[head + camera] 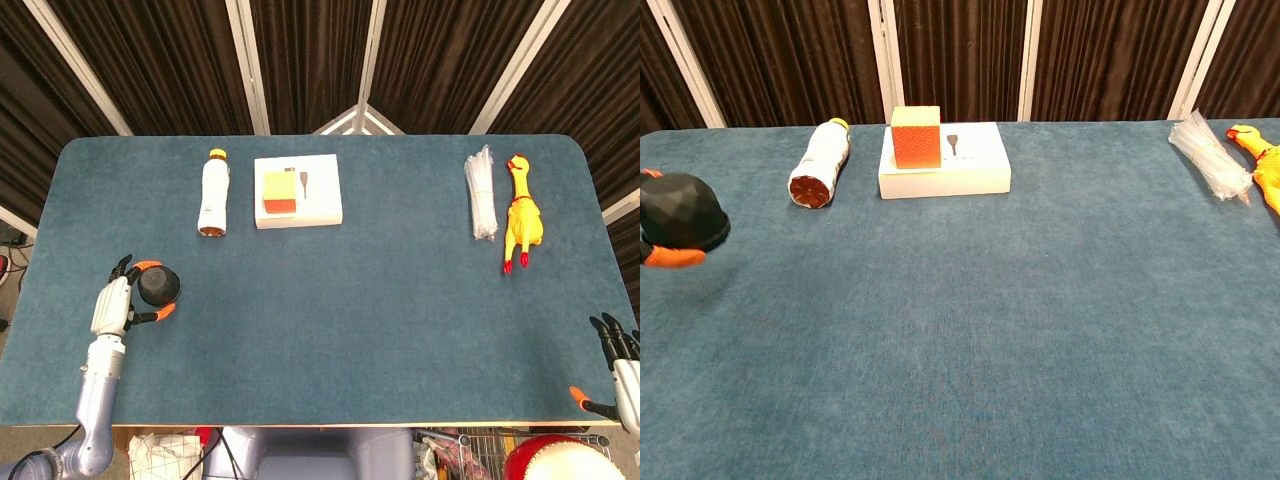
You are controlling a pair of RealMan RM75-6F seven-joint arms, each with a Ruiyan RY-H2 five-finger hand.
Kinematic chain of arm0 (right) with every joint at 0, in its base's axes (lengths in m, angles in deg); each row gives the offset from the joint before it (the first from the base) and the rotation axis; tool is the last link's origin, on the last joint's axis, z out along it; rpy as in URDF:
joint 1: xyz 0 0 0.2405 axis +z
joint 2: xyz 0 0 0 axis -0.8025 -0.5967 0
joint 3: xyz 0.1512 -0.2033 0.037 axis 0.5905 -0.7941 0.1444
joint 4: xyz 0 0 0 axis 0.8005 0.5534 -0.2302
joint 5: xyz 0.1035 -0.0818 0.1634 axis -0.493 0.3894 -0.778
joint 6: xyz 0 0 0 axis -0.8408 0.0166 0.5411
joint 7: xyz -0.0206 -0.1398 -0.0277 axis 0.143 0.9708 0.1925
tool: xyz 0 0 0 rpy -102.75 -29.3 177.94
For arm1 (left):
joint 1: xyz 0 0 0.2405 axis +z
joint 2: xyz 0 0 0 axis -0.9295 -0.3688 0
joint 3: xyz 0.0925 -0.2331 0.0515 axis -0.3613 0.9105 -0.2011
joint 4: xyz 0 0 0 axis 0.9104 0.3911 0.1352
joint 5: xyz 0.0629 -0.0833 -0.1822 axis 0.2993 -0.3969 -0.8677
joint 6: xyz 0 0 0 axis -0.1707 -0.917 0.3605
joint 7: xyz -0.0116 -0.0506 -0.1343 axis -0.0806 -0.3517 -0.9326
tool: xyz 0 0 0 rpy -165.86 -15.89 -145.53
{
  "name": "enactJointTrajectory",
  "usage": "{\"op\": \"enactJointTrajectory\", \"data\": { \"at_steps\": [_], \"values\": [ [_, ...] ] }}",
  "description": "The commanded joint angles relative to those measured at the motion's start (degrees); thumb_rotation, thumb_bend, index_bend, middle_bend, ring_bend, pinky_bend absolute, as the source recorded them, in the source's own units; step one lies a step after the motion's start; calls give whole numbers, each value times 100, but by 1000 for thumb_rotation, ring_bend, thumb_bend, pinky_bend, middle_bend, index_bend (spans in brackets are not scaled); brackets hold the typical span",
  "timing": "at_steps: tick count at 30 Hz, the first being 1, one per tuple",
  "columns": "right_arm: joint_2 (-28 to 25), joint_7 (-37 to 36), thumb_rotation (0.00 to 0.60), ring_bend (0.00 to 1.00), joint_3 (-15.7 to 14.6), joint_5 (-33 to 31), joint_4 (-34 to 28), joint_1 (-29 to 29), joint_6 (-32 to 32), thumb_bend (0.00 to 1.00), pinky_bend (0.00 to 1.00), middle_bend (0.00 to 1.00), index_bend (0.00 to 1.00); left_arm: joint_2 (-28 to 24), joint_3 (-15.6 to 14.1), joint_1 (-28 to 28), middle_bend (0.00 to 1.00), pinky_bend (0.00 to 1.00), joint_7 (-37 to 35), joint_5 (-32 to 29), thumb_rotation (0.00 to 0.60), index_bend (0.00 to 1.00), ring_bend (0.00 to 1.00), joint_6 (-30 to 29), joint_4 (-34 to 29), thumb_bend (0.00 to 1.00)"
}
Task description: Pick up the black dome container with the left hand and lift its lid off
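The black dome container (158,287) is near the table's left front, a faceted dark dome with its lid on. My left hand (113,303) grips it from the left, with orange fingertips (151,265) on its far and near sides. In the chest view the black dome container (680,212) shows at the left edge, low over the blue table (970,320), with one orange fingertip (670,258) under its rim. I cannot tell whether it touches the cloth. My right hand (620,368) is at the front right corner, its fingers spread and holding nothing.
A white bottle (213,192) lies on its side at the back left. Next to it is a white box (318,195) with an orange cube (915,136) on top. A clear bag (481,192) and a yellow rubber chicken (521,213) lie at the back right.
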Motion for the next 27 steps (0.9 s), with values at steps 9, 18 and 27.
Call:
{"op": "enactJointTrajectory", "data": {
  "at_steps": [9, 18, 27],
  "values": [
    [134, -5, 600, 158, 116, -159, 117, 155, 201, 209, 79, 0, 0, 561, -167, -157, 430, 0, -555, 90, 600, 344, 0, 722, 975, 517],
    [75, -75, 600, 158, 136, -175, 103, 183, 249, 209, 79, 0, 0, 456, -407, -176, 91, 0, -912, 566, 600, 161, 0, 930, 1075, 339],
    [55, 10, 600, 158, 131, -185, 13, 192, 259, 209, 79, 0, 0, 158, -383, 4, 79, 0, -1164, 775, 600, 140, 0, 602, 699, 314]
  ]
}}
